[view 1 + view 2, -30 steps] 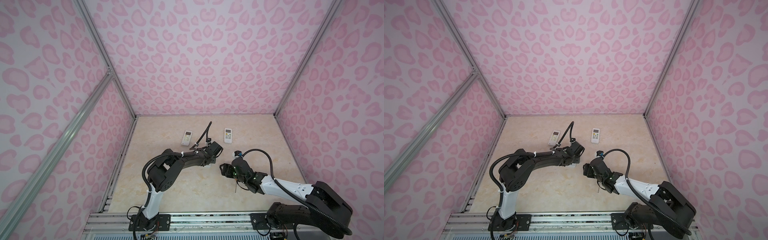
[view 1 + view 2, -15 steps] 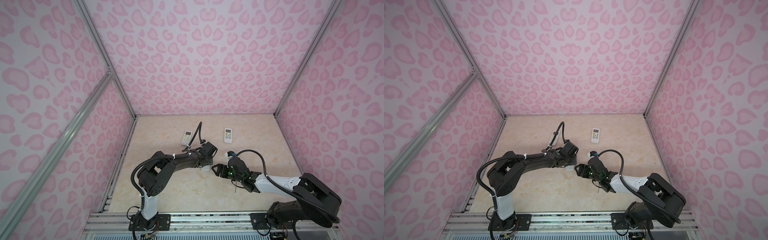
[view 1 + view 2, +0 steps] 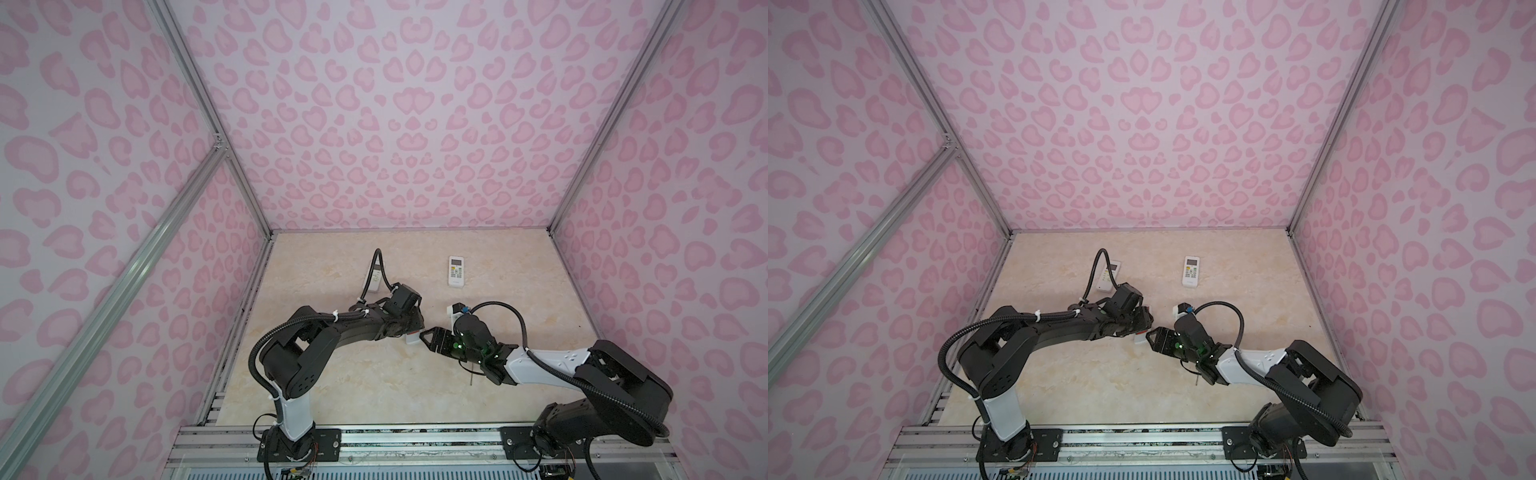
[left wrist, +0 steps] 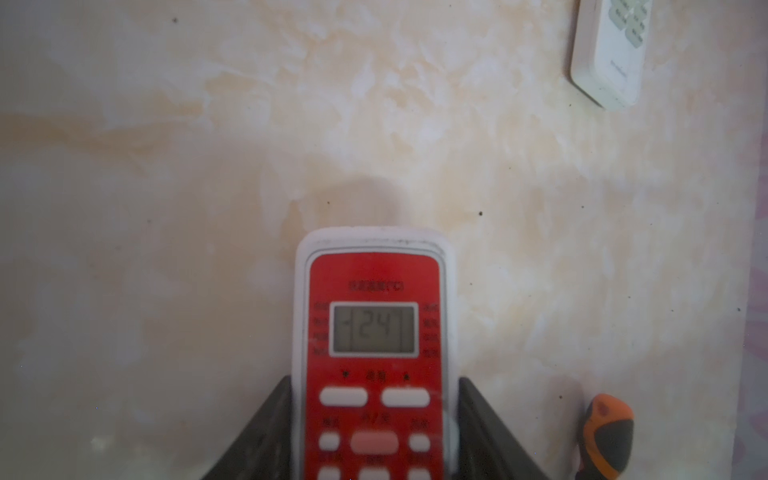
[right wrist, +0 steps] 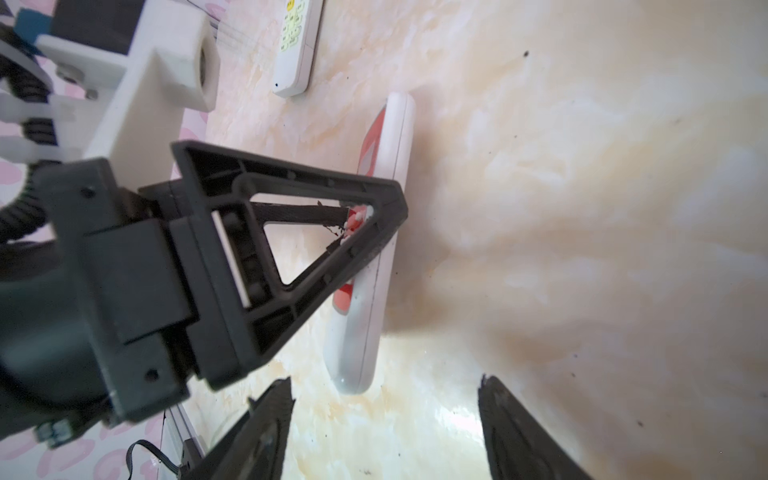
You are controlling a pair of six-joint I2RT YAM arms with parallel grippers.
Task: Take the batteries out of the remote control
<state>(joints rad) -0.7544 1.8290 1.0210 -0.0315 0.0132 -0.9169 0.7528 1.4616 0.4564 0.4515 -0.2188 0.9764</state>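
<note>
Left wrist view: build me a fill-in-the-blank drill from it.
1. The left pincer grips a remote whose face is ___.
2. The remote's display shows the number ___.
3. The screwdriver handle is black and ___.
Missing words: red; 24; orange.

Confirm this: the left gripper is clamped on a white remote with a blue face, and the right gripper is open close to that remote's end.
One detail is wrong: the face is red, not blue. The left wrist view shows the left gripper clamped on a white remote with a red face. The right wrist view shows the right gripper open close to that remote's end.
</note>
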